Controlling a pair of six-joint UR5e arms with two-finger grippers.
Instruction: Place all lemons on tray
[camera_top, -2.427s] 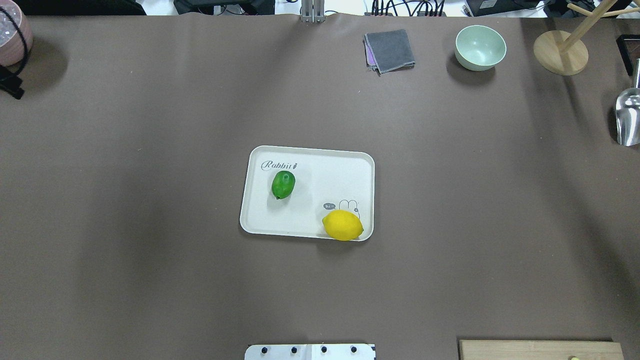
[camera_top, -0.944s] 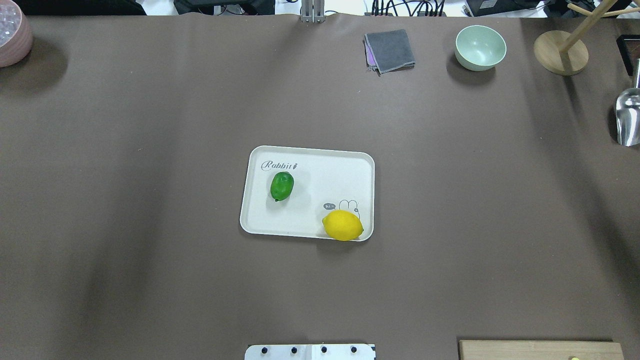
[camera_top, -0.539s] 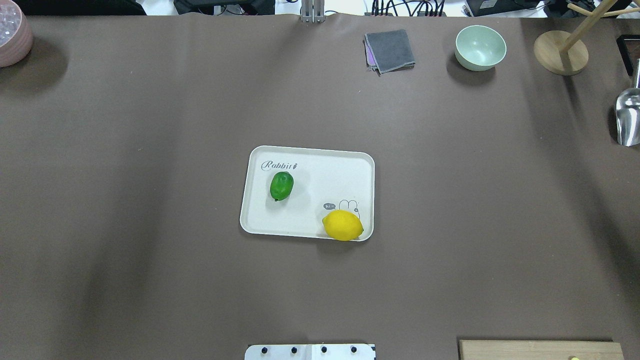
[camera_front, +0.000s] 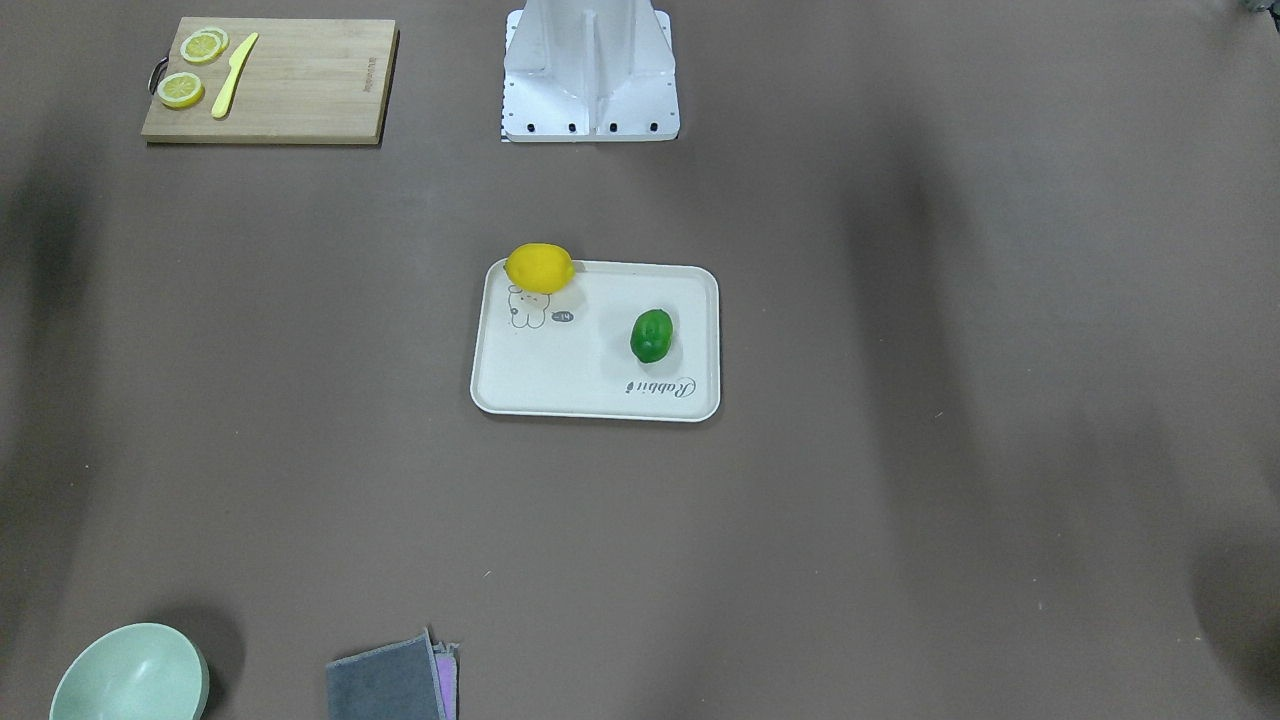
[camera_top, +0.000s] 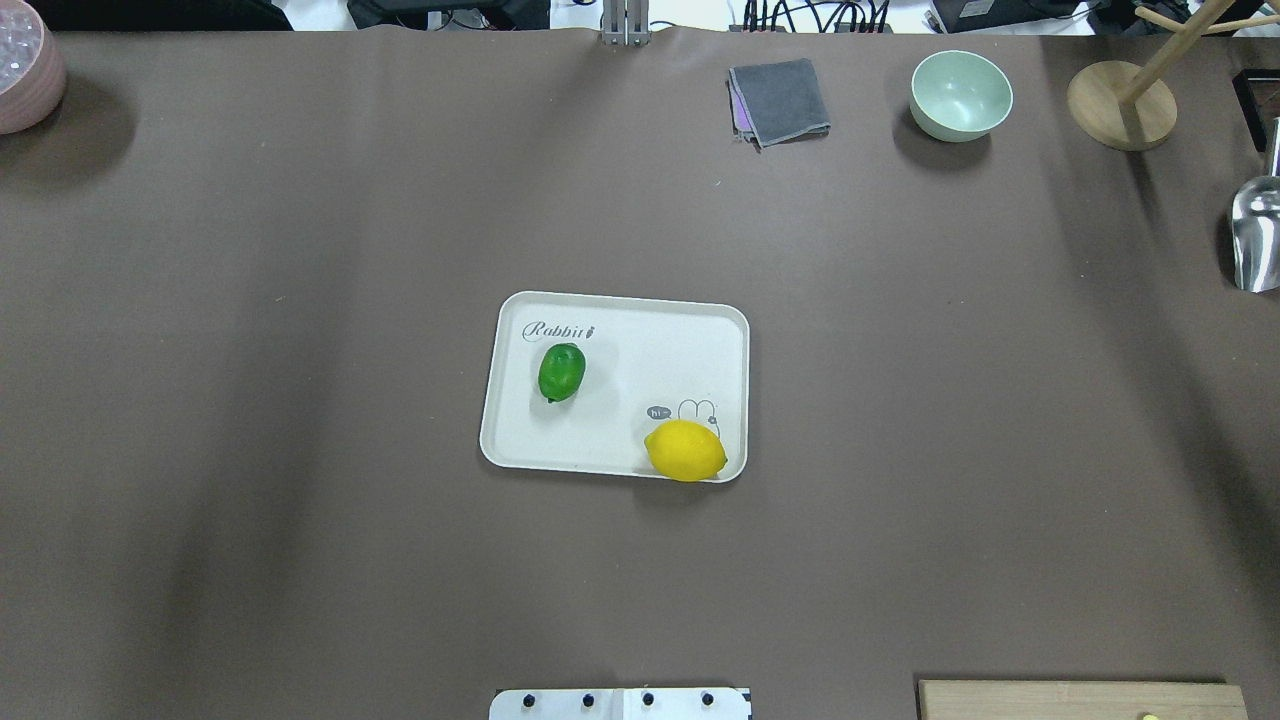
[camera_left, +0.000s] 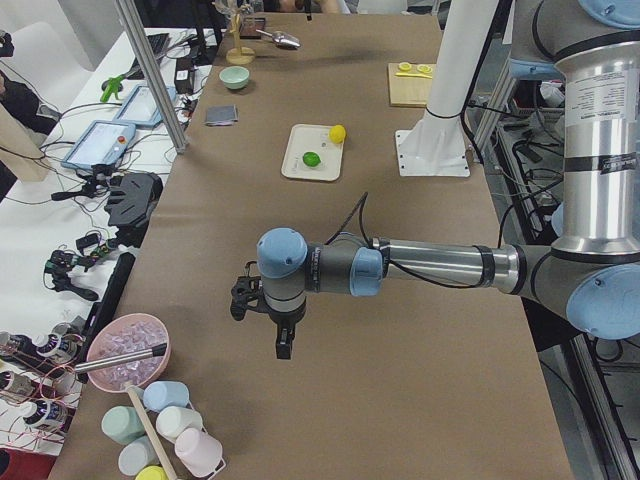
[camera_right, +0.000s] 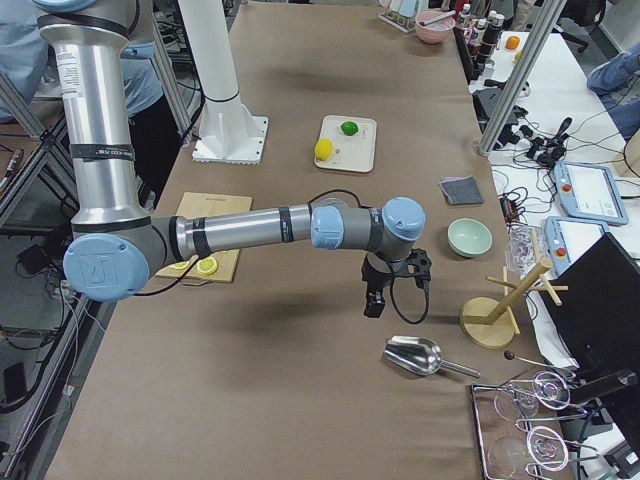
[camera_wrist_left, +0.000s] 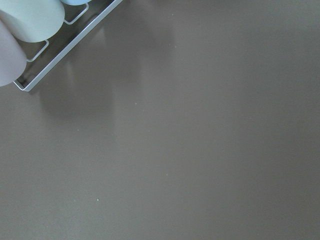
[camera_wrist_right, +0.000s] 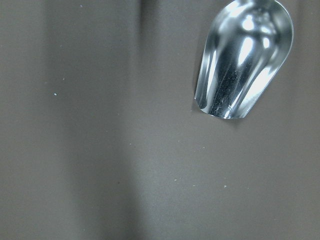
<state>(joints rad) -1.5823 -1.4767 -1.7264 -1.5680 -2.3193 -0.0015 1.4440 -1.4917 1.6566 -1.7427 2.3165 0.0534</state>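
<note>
The cream-white tray (camera_top: 650, 350) lies at the table's middle, also in the front-facing view (camera_front: 560, 380). The green lemon (camera_top: 562, 372) rests on it near the "Rabbit" script (camera_front: 652, 335). The yellow lemon (camera_top: 685, 450) sits in the tray's near right corner, against its rim (camera_front: 539, 268). My left gripper (camera_left: 283, 345) hangs over bare table far to the left, seen only in the exterior left view; I cannot tell if it is open. My right gripper (camera_right: 376, 303) hangs far to the right near a metal scoop; I cannot tell its state either.
A pale green bowl (camera_top: 960, 95), a grey cloth (camera_top: 780, 102) and a wooden stand (camera_top: 1120, 105) stand at the back right. The metal scoop (camera_top: 1255, 235) lies at the right edge. A cutting board (camera_front: 270, 80) holds lemon slices and a knife. A pink bowl (camera_top: 25, 70) sits back left.
The left gripper has left the overhead view's left edge. The green lemon has rolled slightly to the left on the tray. The yellow lemon has not moved.
</note>
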